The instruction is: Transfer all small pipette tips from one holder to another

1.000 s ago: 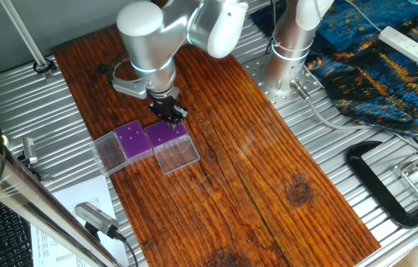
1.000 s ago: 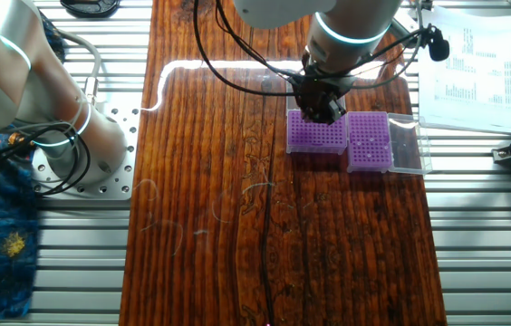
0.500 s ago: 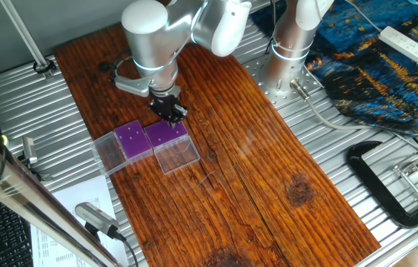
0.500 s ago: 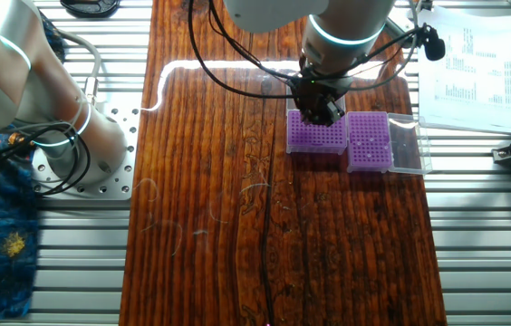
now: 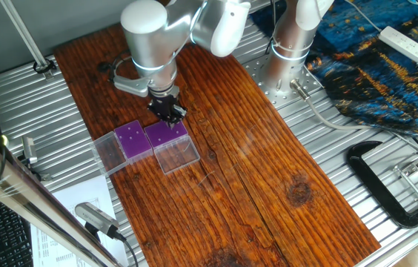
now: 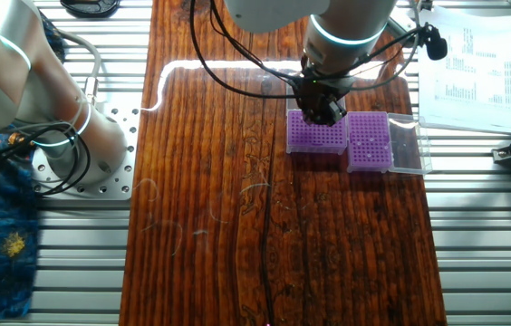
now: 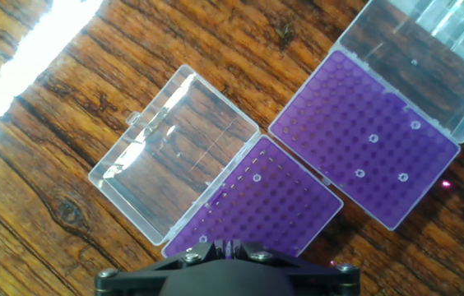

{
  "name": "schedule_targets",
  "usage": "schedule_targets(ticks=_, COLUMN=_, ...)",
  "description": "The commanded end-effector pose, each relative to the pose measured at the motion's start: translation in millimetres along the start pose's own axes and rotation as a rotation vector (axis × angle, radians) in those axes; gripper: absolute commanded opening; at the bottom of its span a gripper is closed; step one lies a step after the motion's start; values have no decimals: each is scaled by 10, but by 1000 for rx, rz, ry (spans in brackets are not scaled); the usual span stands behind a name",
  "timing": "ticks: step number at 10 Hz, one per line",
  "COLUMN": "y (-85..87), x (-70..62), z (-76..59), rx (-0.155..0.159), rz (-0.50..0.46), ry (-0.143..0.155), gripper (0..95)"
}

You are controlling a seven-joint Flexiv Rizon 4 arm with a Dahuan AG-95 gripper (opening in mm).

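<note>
The small pipette tips are tiny pale rings sitting in holes in the purple tops of 2 holders. In my hand view I count about 4 tips in the far holder and 1 or 2 in the near holder, which is right below me. The 2 holders sit side by side, touching or almost touching, on the wooden tabletop. Each clear lid lies flat and open beside its box.

I think the tips are very light and made of thin hard plastic. They may be slippery, and they could bend or pop away if I squeeze too hard. Only the little top rim sticks out of each hole, so that rim is the place to pinch, and then I should lift straight up.

My end effector hangs over the back edge of the near holder. It is nearly closed. I cannot tell if I am carrying a tip.
</note>
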State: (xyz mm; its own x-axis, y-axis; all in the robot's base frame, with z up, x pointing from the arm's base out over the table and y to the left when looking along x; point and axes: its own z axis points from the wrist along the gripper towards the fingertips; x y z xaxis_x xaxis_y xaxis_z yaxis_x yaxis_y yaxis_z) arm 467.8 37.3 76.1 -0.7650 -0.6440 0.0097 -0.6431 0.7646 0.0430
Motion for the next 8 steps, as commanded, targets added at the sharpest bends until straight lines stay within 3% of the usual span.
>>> schedule_targets(ticks=1, y=1, x=0, z=-5, rx=-3, rz=0, ry=-1, gripper=0)
schedule_targets(ticks=8, y=-18, x=-19, z=29, rx=-1, rz=4, ry=-10, gripper=0)
